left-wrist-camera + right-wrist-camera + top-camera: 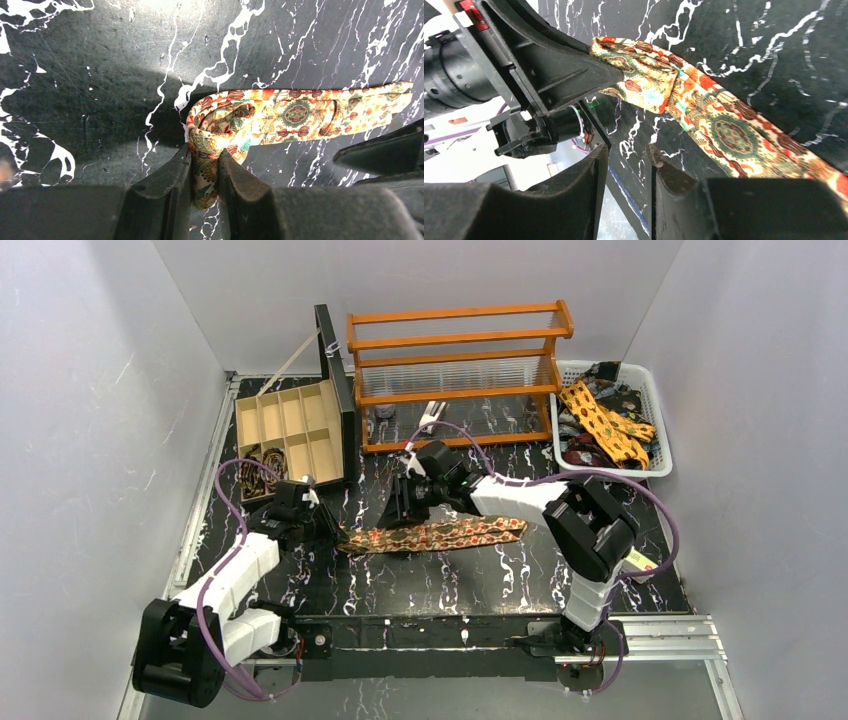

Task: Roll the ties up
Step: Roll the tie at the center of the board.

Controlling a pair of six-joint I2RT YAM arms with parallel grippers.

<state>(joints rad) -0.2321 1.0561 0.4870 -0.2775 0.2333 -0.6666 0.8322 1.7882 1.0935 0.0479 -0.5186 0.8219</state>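
In the middle of the black counter (pixel 480 580): one long tie (pixel 450 534), red-brown with gold and green shapes. Flat on the counter, stretched from left to right. Curled into a small loop at the left end. Pinched right there by the left tool (pixel 205 152), both fingers squeezed tight on the folded cloth, one on each side. Rest of the strip running off to the right of that tool, flat and straight.

Right tool (pixel 626 148) low over the same tie, near the curled end and close to the left tool. Fingers a little apart, with only bare counter in the gap and no cloth between them. Tie just off to one side of those fingers in the right wrist view, slanting past them. Touching the cloth or not: hard to tell.

At the back right corner: a white basket (pixel 612 471) with more ties (pixel 600 425) piled inside, one yellow and the others dark. At the back left: an open box (pixel 305 430) with small spaces inside, and rolled ties (pixel 262 472) in the near left space. Between box and basket: an orange wooden rack (pixel 455 339), upright at the back of the counter.
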